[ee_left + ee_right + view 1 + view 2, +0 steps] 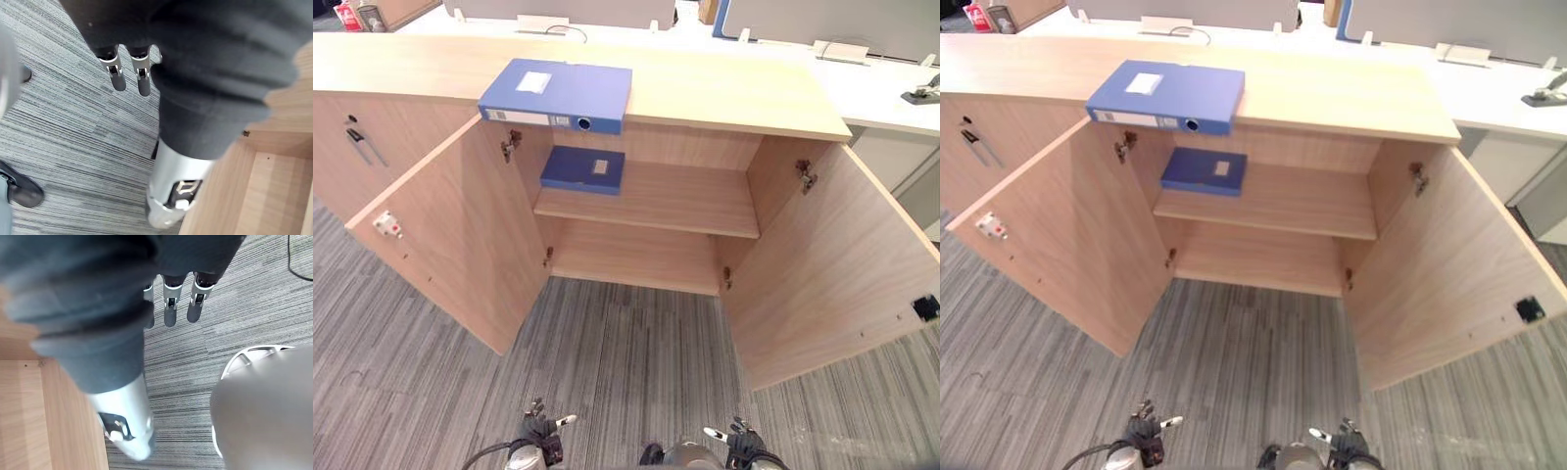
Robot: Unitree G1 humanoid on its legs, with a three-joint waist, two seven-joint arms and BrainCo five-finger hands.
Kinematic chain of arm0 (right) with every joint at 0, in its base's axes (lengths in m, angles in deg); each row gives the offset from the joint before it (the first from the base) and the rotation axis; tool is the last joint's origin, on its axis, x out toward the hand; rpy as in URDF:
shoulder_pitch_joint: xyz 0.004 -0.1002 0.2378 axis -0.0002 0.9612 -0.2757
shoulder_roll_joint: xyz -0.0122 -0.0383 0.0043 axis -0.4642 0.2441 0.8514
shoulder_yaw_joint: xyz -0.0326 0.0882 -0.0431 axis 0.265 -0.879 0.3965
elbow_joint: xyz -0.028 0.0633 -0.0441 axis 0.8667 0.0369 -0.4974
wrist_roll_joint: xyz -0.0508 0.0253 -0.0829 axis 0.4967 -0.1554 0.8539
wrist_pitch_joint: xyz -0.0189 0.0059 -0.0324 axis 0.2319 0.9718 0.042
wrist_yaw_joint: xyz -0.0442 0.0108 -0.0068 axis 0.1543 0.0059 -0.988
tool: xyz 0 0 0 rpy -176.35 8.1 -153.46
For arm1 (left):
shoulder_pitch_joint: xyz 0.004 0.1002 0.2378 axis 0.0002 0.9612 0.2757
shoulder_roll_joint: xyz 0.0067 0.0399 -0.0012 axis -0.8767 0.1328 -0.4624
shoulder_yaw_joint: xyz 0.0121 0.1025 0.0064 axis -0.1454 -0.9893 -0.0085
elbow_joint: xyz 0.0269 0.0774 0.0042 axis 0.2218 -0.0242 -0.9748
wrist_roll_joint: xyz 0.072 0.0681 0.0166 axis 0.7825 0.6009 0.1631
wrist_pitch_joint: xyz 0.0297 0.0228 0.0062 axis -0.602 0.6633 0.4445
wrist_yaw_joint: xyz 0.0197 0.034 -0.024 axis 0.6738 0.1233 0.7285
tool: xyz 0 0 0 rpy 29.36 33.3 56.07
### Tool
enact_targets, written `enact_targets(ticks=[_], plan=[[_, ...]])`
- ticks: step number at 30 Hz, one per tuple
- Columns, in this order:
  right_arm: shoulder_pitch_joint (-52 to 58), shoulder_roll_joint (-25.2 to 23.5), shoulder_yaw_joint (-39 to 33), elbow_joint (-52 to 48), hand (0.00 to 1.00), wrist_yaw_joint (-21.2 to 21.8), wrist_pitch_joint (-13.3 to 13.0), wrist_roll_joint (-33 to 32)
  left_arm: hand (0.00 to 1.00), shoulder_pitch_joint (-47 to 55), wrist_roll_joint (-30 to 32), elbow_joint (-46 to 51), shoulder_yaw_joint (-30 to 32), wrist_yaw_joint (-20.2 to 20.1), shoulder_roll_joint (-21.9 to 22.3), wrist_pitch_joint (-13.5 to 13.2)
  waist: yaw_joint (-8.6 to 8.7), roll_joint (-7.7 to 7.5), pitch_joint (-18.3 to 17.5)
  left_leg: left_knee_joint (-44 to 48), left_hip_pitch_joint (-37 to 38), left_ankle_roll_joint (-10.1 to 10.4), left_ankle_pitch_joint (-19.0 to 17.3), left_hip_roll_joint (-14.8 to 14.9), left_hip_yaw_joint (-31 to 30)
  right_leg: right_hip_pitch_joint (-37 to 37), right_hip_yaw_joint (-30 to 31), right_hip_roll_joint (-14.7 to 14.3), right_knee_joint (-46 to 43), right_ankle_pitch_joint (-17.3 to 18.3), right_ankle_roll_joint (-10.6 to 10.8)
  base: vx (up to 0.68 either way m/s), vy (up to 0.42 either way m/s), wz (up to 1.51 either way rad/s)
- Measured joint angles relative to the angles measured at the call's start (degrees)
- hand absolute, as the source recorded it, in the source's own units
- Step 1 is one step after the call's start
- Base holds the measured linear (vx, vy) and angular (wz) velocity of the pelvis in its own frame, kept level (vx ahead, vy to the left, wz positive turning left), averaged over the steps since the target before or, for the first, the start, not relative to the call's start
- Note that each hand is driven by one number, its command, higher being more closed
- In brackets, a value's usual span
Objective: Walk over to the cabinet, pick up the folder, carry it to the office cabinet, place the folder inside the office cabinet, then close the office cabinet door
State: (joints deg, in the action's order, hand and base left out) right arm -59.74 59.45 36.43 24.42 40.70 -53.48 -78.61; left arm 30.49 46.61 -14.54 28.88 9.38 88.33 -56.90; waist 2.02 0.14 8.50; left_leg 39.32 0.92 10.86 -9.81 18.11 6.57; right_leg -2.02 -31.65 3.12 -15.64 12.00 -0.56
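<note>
2 hands, both empty.
Left hand [540, 433]: hanging low, fingers [117, 78] straight, thumb set apart from them.
Right hand [741, 444]: level with the left hand, well apart from it, fingers [169, 311] straight, thumb set apart.

A white worktop [891, 93] runs along the back. Grey partition screens [832, 20] stand on it, held in white brackets [842, 49], and a black cable [570, 31] curls on it near its middle. At its right end lies a dark object [922, 93], perhaps a stapler. By its far left end sit a red item [347, 15] and a grey cup [372, 18]. Well in front of the worktop spreads grey striped carpet [607, 372].
</note>
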Motion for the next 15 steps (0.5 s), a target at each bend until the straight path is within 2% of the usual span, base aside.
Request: enact_targets(ticks=[1, 2, 3, 4, 6, 7, 8, 9, 10, 11, 12, 13, 15], plan=[[0.02, 0.27, 0.25, 0.27, 0.00, -0.10, 0.09, -0.01, 0.00, 0.29, -0.50, 0.33, 0.66, 0.04, -0.06, 0.04, -0.12, 0.18, -0.03, 9.02, -3.10, 0.74, 0.18, 0.82, -1.41, -2.24, 0.28, -1.16, 1.62, 0.04, -0.26, 0.34, -0.009, -0.40], [-0.15, 0.56, 1.83, 0.26, 0.00, -0.48, 0.23, -0.10, 0.00, 0.81, -1.10, 0.85, 1.54, 0.12, -0.32, 0.15, -0.34, 0.48, -0.22, 17.78, -6.48, 0.27, -0.53, 0.95, -0.52, -5.81, 1.57, -2.17, 3.73, 0.21, -0.47, 0.37, 0.006, -0.43], [-0.12, 0.59, 2.30, 0.23, 0.00, -0.57, 0.25, -0.09, 0.00, 0.86, -1.12, 1.03, 1.91, 0.12, -0.33, 0.16, -0.67, 0.39, -0.19, 19.69, -7.85, -0.34, -1.20, 0.69, 0.24, -7.05, 2.29, -2.30, 4.68, 0.25, -0.46, 0.38, 0.052, -0.52], [-0.21, 0.52, 3.10, 0.30, 0.00, -0.95, 0.49, -0.03, 0.00, 0.56, -1.10, 1.54, 2.39, 0.11, -0.27, 0.16, -1.69, 0.29, -0.11, 21.35, -11.09, -1.78, -2.63, -0.21, 1.22, -8.78, 3.71, -2.21, 6.34, 0.23, -0.39, 0.38, 0.100, -0.57], [-1.29, 0.02, 4.47, 0.80, 0.00, -1.22, 0.95, -0.01, 0.00, 0.45, -1.24, 2.27, 2.76, 0.13, -0.72, 0.13, -2.96, -0.16, 0.51, 16.64, -16.06, -3.86, -6.20, -2.89, 2.54, -11.25, 6.04, -0.32, 7.38, 0.01, -0.04, 0.40, 0.184, -0.64], [-1.62, -0.20, 4.56, 1.02, 0.00, -1.35, 1.01, -0.01, 0.00, 0.47, -1.37, 2.31, 2.75, 0.15, -0.94, 0.11, -3.30, -0.44, 0.74, 13.32, -16.95, -4.69, -6.66, -4.14, 2.55, -11.80, 6.75, 0.82, 7.29, 0.01, -0.01, 0.36, 0.258, -0.60], [-1.94, -0.65, 4.73, 0.78, 0.00, -1.51, 0.98, -0.05, 0.00, 0.54, -2.80, 2.47, 2.74, 0.26, -1.13, 0.04, -3.91, -0.87, 1.02, 2.97, -17.71, -5.33, -6.25, -6.70, 2.43, -13.04, 7.43, 3.15, 7.02, 0.03, 0.98, 0.37, 0.307, -0.62], [-1.75, -0.47, 4.93, 0.26, 0.00, -1.56, 0.86, -0.04, 0.00, 1.14, -5.22, 2.76, 2.73, 0.47, -0.64, -0.17, -4.43, 0.15, 0.62, -8.79, -17.72, -8.35, 3.41, -8.31, 1.44, -13.76, 8.40, 4.01, 6.77, 0.58, 3.69, 0.38, 0.321, -0.56], [-1.73, -1.42, 5.17, 0.31, 0.00, -1.63, 0.94, -0.03, 0.00, 1.53, -6.34, 2.71, 2.86, 0.55, -0.94, -0.24, -4.83, -1.38, 0.63, -8.79, -16.39, -8.81, 2.29, -9.95, 2.35, -14.57, 9.10, 6.00, 6.90, 1.10, 4.72, 0.42, 0.291, -0.09], [-1.57, -2.34, 6.81, 0.30, 0.00, -1.43, 0.87, 0.00, 0.00, 1.14, -7.93, 3.34, 2.91, 0.85, -1.44, -0.72, -4.13, -2.74, 0.18, -10.60, -15.67, -9.77, 2.40, -11.76, 2.33, -14.12, 9.94, 6.93, 7.85, 1.15, 4.83, 0.36, 0.242, 0.13], [-2.30, -2.91, 6.90, 0.28, 0.00, -1.40, 0.86, 0.02, 0.00, 0.52, -8.82, 3.53, 2.95, 0.89, -1.55, -1.18, -4.82, -2.92, 0.03, -11.53, -15.46, -9.84, 2.44, -12.65, 1.12, -12.61, 10.54, 6.66, 9.27, -0.36, 4.17, 0.32, 0.219, 0.18], [-2.75, -3.07, 6.90, 0.28, 0.00, -1.40, 0.86, 0.02, 0.00, 0.48, -9.15, 3.35, 3.00, 0.88, -1.66, -1.18, -4.93, -3.19, 0.07, -12.27, -14.70, -9.85, 2.43, -13.33, 0.81, -12.15, 10.78, 6.73, 9.69, -1.77, 4.47, 0.18, 0.178, -0.03], [-2.95, -3.14, 6.83, -0.31, 0.00, -1.40, 0.70, 0.08, 0.00, 1.14, -10.17, 2.07, 3.03, 0.84, -1.66, -1.08, -4.97, -3.97, -0.39, -15.82, -10.54, -10.48, 2.34, -15.43, 2.65, -12.08, 11.28, 8.65, 8.79, -3.60, 4.98, 0.15, 0.116, -0.17]])
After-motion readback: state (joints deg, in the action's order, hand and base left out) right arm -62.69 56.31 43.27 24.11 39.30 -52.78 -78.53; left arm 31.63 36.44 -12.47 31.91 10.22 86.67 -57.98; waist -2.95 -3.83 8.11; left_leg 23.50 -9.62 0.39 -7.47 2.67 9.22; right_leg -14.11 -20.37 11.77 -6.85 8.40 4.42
